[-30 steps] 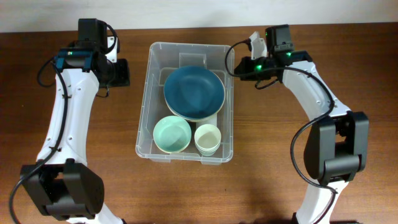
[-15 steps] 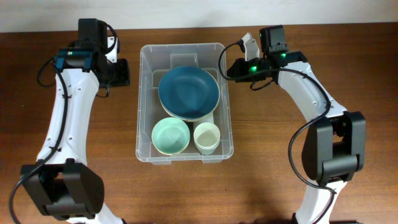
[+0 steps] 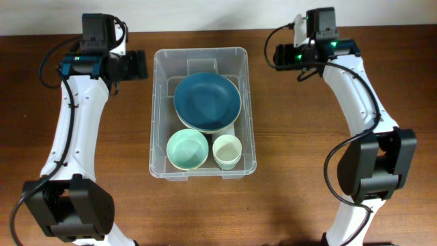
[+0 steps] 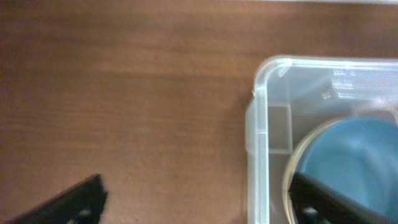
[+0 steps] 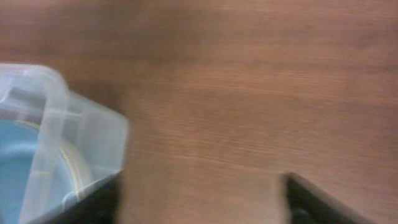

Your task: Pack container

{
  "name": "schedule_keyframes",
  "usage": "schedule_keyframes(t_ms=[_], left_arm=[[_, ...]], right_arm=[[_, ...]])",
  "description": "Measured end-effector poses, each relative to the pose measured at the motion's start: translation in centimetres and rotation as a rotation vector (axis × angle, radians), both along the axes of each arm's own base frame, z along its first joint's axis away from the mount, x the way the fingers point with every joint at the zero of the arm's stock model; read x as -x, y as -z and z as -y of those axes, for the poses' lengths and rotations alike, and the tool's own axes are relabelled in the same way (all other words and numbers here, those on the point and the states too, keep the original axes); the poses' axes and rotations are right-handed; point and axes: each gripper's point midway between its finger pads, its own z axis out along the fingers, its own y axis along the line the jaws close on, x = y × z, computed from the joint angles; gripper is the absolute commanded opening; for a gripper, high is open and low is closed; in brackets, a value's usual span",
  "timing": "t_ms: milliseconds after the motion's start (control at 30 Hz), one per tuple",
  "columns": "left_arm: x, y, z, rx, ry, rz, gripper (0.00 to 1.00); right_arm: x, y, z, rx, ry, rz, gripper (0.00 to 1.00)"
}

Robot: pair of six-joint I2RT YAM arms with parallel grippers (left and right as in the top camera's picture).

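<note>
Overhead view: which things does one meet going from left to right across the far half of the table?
The left arm's black tool, open → large clear rectangular plastic container, holding a dark blue round plate → right arm's black tool, open.

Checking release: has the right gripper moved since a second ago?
Yes: the right gripper moved right and toward the far edge of the table, clear of the bin.

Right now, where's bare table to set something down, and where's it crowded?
Free: table between the container and the arm bases; strips between it and the left arm and right arm. Crowded: inside, blue plate, mint bowl and cream cups fill the floor.
</note>
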Motion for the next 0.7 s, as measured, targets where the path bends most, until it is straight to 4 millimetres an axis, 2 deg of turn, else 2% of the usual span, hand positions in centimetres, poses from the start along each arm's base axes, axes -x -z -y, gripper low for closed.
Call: schedule_keyframes(t_ms=[67, 167, 333, 433, 533, 700], left_arm=[[-0.2, -0.2, -0.3, -0.011, -0.009, 0.012, 1.00], [-0.2, -0.2, -0.5, -0.022, -0.017, 0.011, 1.00], [0.7, 0.4, -0.7, -0.030, -0.024, -0.033, 1.00], [1.4, -0.1, -0.7, -0.026, -0.022, -0.037, 1.00], [2.6, -1.8, -0.7, -0.023, -0.021, -0.019, 1.00], [5.5, -7.2, -0.7, -0.022, -0.022, 0.083, 1.00]], right_arm=[[-0.4, -0.6, 0.6, 0.035, 0.012, 0.019, 0.99], [-0.1, -0.4, 1.1, 0.069, 0.018, 0.008, 0.99], [2.2, 1.0, 1.7, 0.100, 0.020, -0.100, 0.99], [3.3, 0.5, 2.0, 0.107, 0.028, -0.127, 0.99], [4.2, -1.9, 2.3, 0.102, 0.048, -0.100, 0.99], [6.7, -8.8, 2.7, 0.093, 0.075, 0.019, 0.99]])
